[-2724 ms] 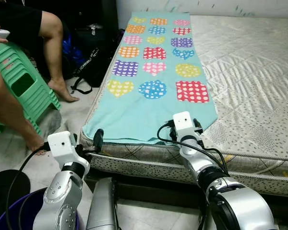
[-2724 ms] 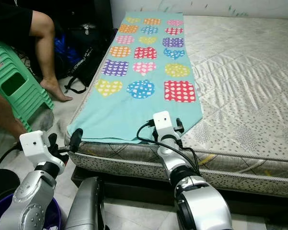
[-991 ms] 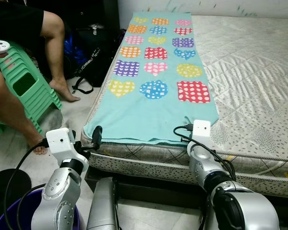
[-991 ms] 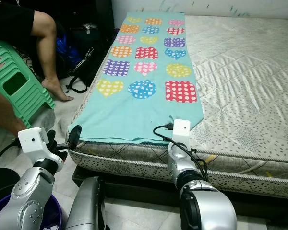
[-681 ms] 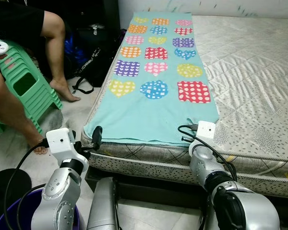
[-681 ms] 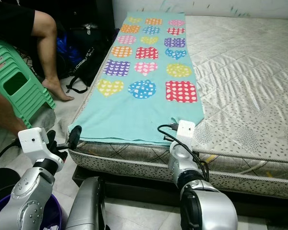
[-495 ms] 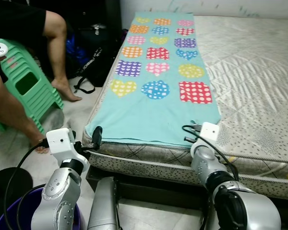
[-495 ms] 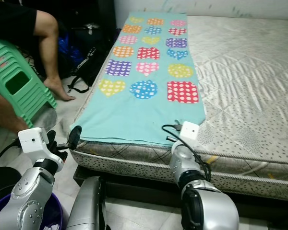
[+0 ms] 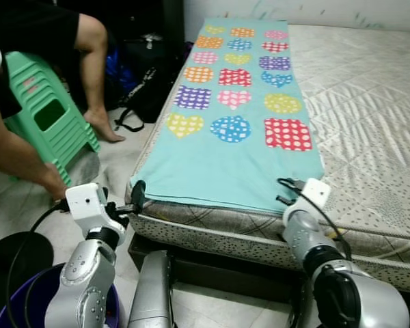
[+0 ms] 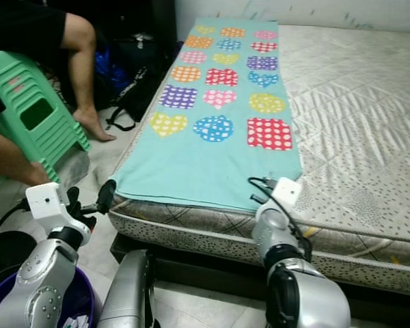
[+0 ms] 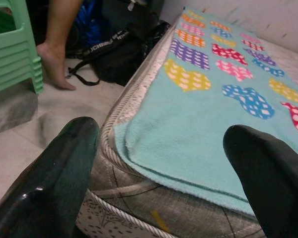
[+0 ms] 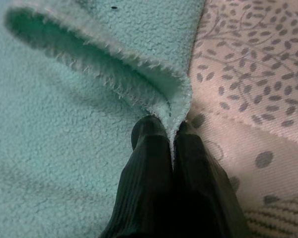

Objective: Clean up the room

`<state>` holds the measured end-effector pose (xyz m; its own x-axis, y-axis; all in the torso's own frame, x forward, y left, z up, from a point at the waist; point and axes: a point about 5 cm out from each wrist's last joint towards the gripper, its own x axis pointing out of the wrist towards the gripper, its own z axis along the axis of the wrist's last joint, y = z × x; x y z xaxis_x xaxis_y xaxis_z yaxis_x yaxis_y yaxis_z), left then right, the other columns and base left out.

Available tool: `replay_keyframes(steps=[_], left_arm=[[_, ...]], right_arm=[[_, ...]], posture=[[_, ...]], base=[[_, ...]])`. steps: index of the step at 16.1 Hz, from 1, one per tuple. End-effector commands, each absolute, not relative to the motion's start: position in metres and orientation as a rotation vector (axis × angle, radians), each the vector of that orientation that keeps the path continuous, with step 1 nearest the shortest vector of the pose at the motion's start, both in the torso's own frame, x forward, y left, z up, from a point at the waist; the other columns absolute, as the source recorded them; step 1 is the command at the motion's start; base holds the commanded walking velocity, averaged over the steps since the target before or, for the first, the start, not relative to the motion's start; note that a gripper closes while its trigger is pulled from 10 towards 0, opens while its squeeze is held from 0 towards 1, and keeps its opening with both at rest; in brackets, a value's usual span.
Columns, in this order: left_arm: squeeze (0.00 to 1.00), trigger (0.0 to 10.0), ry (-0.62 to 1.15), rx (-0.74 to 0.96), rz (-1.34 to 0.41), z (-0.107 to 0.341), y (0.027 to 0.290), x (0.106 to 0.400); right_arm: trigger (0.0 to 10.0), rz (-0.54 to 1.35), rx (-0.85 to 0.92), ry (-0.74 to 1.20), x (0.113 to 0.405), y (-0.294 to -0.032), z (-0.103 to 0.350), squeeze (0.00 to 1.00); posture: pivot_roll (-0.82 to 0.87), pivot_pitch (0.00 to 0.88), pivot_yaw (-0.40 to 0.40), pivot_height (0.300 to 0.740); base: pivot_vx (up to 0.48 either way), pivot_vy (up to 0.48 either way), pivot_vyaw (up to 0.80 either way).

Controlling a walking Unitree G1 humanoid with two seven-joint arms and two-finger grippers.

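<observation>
A teal blanket (image 9: 232, 150) printed with coloured hearts and squares lies flat along the left side of the mattress (image 9: 369, 102). My right gripper (image 12: 171, 133) is shut on the blanket's near right corner, pinching a raised fold of fleece just above the mattress. Its white wrist housing (image 9: 316, 192) sits at the bed's near edge. My left gripper (image 11: 161, 136) stands open at the near left corner, one finger (image 9: 138, 192) beside the mattress edge, with the corner between its fingers and nothing held.
A person sits at the left, bare leg (image 9: 99, 68) beside stacked green stools (image 9: 48, 116). A black bag (image 9: 147, 85) lies on the floor against the bed. A purple bin (image 9: 20, 311) stands by my left arm.
My right gripper slid right along the blanket's near edge to its right corner and dropped lower. The camera has shifted a little. The left gripper stays by the left corner.
</observation>
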<state>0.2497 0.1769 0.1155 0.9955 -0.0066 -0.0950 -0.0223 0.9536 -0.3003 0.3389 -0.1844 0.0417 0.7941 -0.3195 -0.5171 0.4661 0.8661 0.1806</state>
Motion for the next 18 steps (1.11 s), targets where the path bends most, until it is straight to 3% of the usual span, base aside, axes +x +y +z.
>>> replay_keyframes(steps=[1, 5, 8, 11, 12, 16, 18], left_arm=[[0.0, 10.0, 0.099, -0.307, 0.024, 0.115, 0.179, 0.25], [0.0, 10.0, 0.096, -0.311, 0.016, 0.114, 0.177, 0.25], [0.0, 10.0, 0.1, -0.315, 0.009, 0.113, 0.175, 0.25], [0.0, 10.0, 0.106, -0.31, 0.01, 0.112, 0.177, 0.25], [0.0, 10.0, 0.108, -0.309, 0.012, 0.112, 0.178, 0.25], [0.0, 10.0, 0.119, -0.308, 0.015, 0.11, 0.177, 0.247], [0.0, 10.0, 0.123, -0.308, 0.014, 0.109, 0.177, 0.247]], right_arm=[[0.0, -0.407, 0.338, 0.45, 0.34, -0.19, 0.045, 0.0], [0.0, -0.281, 0.301, 0.144, 0.36, -0.197, 0.089, 0.0], [0.0, -0.323, 0.232, 0.115, 0.358, -0.215, 0.093, 0.0], [0.1, -0.449, 0.18, 0.273, 0.342, -0.238, 0.07, 0.0], [1.1, -0.438, 0.173, 0.337, 0.339, -0.237, 0.062, 0.0], [0.0, -0.398, 0.141, 0.441, 0.33, -0.233, 0.048, 0.0], [0.0, -0.414, 0.121, 0.452, 0.325, -0.24, 0.047, 0.0]], posture=[[0.11, 0.0, 0.037, 0.486], [0.09, 0.0, 0.045, 0.486], [0.08, 0.0, 0.049, 0.486], [0.08, 0.0, 0.049, 0.486], [0.08, 0.0, 0.049, 0.486], [0.08, 0.0, 0.049, 0.486], [0.08, 0.0, 0.046, 0.486]], base=[[0.0, 0.0, 0.0], [0.0, 0.0, 0.0], [0.0, 0.0, 0.0], [0.0, 0.0, 0.0], [0.0, 0.0, 0.0], [0.0, 0.0, 0.0], [0.0, 0.0, 0.0]])
